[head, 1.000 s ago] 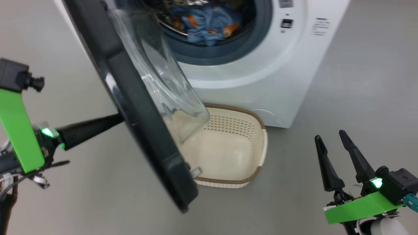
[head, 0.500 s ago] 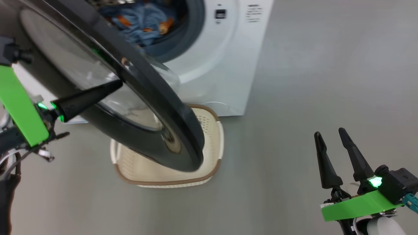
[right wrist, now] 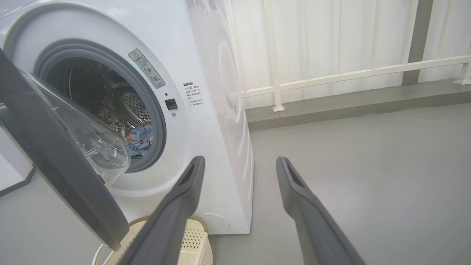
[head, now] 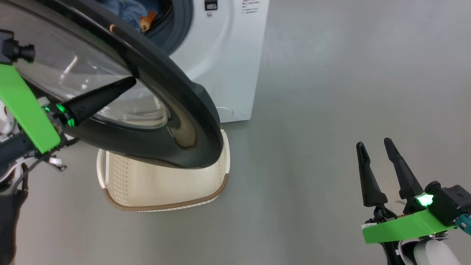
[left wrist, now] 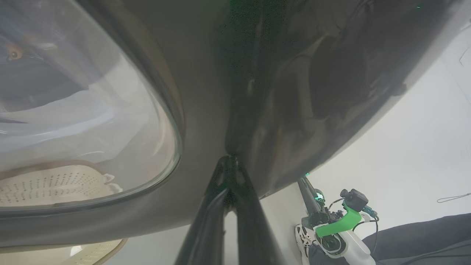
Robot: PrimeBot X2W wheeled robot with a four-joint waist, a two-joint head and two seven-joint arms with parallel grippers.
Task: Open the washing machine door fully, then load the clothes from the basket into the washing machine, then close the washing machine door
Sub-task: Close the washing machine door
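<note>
left tool (head: 129, 81): closed, holding nothing, tips touching the black rim of the washing machine door (head: 176, 95)
right tool (head: 374, 143): open, empty, above the floor (head: 331, 92)
washing machine door: partly open, over the basket (head: 165, 187)
clothes (head: 128, 13): inside the drum (right wrist: 121, 106) of the washing machine (head: 228, 55)
basket: on the floor, just before the washing machine

The black-rimmed door (head: 176, 92) stands half open over the cream basket (head: 165, 191); blue clothes (head: 127, 13) lie inside the washing machine (head: 228, 55).
</note>
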